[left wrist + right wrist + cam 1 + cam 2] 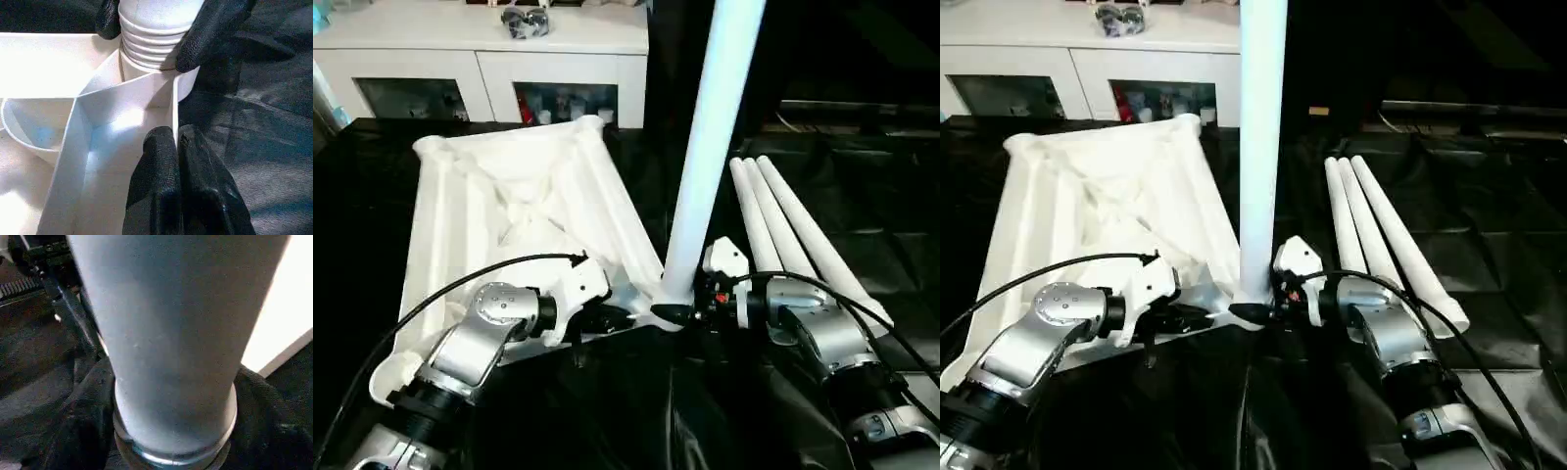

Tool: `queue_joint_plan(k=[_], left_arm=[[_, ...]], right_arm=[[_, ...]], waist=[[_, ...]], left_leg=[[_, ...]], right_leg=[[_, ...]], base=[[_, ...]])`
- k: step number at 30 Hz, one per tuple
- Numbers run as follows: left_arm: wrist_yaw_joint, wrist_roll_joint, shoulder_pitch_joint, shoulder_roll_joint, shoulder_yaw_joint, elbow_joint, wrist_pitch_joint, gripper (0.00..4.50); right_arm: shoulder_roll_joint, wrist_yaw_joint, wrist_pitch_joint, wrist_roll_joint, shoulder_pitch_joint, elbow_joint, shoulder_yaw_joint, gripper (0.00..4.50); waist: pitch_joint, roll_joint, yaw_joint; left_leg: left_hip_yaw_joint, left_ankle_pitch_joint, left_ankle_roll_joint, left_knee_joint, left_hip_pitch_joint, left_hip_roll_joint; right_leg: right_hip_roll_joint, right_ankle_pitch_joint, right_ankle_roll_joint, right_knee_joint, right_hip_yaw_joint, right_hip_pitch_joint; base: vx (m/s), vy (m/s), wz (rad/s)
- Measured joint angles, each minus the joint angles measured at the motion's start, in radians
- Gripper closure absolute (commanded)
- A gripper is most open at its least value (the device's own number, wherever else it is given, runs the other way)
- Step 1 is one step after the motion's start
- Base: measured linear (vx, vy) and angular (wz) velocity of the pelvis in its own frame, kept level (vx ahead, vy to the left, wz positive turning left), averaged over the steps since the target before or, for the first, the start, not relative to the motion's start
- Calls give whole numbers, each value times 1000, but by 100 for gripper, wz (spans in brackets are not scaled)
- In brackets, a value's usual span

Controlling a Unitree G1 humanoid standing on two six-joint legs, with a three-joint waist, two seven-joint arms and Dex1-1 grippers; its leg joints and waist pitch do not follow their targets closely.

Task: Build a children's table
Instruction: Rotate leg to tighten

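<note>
At tabletop (519, 196) corner, upright leg (710, 147)

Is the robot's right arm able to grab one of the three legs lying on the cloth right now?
Probably not right away. The right gripper is busy clasping the upright leg at the tabletop's corner. The three spare legs lie close beside that arm with nothing covering them, so once it lets go, likely yes.

Head pair looks down — wrist views sit close, sharing the leg (710, 147)
</note>
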Motion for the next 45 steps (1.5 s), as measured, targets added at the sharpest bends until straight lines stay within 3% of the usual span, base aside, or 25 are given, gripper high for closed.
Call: queue_joint_plan(k=[8, 15, 18, 22, 24, 25, 28, 30, 41, 42, 45], left_arm=[[16, 4, 0, -5, -2, 8, -5, 450], [258, 75, -26, -117, 42, 65, 31, 450], [364, 103, -39, -172, 56, 77, 68, 450], [397, 111, -37, -190, 56, 70, 78, 450], [398, 115, -31, -191, 56, 60, 79, 450], [398, 115, -30, -192, 56, 59, 79, 450], [392, 115, -27, -192, 55, 54, 79, 450], [382, 115, -24, -190, 53, 47, 79, 450], [206, 60, -7, -109, 30, 24, 31, 450], [173, 48, -6, -95, 26, 23, 25, 450], [97, 24, 1, -58, 21, 19, 8, 450]], right_arm=[[13, -33, 15, -9, 6, -8, -1, 179], [195, -456, 9, -53, -82, 167, -83, 180], [275, -647, -7, -60, -127, 246, -119, 180], [304, -712, -39, -71, -138, 273, -125, 180], [307, -700, -62, -70, -138, 280, -131, 180], [306, -697, -63, -70, -138, 281, -133, 110], [305, -667, -61, -60, -134, 281, -142, 107], [294, -646, -66, -60, -131, 281, -140, 73], [135, -314, -82, -57, -68, 173, -58, 73], [102, -256, -76, -46, -51, 144, -45, 98], [52, -133, -61, -15, -28, 100, -27, 107]], waist=[[0, 0, -1], [0, 0, -38], [0, 1, -41], [-2, 4, -34], [-3, 5, -34], [-3, 5, -34], [-2, 5, -32], [-2, 5, -31], [-2, 5, -11], [-2, 5, -7], [-2, 4, -4]], left_leg=[[0, 0, 0, 0, 1, 0], [0, 1, -2, 0, 7, 0], [0, 1, -3, -1, 7, 0], [0, 1, -2, -2, 5, 0], [0, 0, -2, -2, 4, 0], [0, 0, -2, -2, 4, 0], [0, 0, -2, -2, 4, 0], [0, 0, -2, -2, 4, 0], [0, 1, -1, -2, 3, 0], [0, 0, -1, -2, 3, 0], [0, 1, -1, -2, 3, 0]], right_leg=[[0, 0, 0, 1, 0, 0], [0, 2, -1, 6, 1, 1], [0, 2, -1, 6, 1, 0], [0, 1, 0, 3, 1, 0], [0, 1, 0, 1, 1, 0], [0, 1, 0, 1, 1, 0], [0, 1, 0, 1, 0, 0], [0, 1, 0, 1, 0, 0], [0, 1, 0, 0, 0, 0], [0, 1, 0, 0, 0, 0], [0, 1, 0, 0, -1, 0]], base=[[0, 0, 0], [0, 0, 0], [0, 0, 0], [0, 0, 0], [0, 0, 0], [0, 0, 0], [0, 0, 0], [0, 0, 0], [0, 0, 0], [0, 0, 0], [0, 0, 0]])
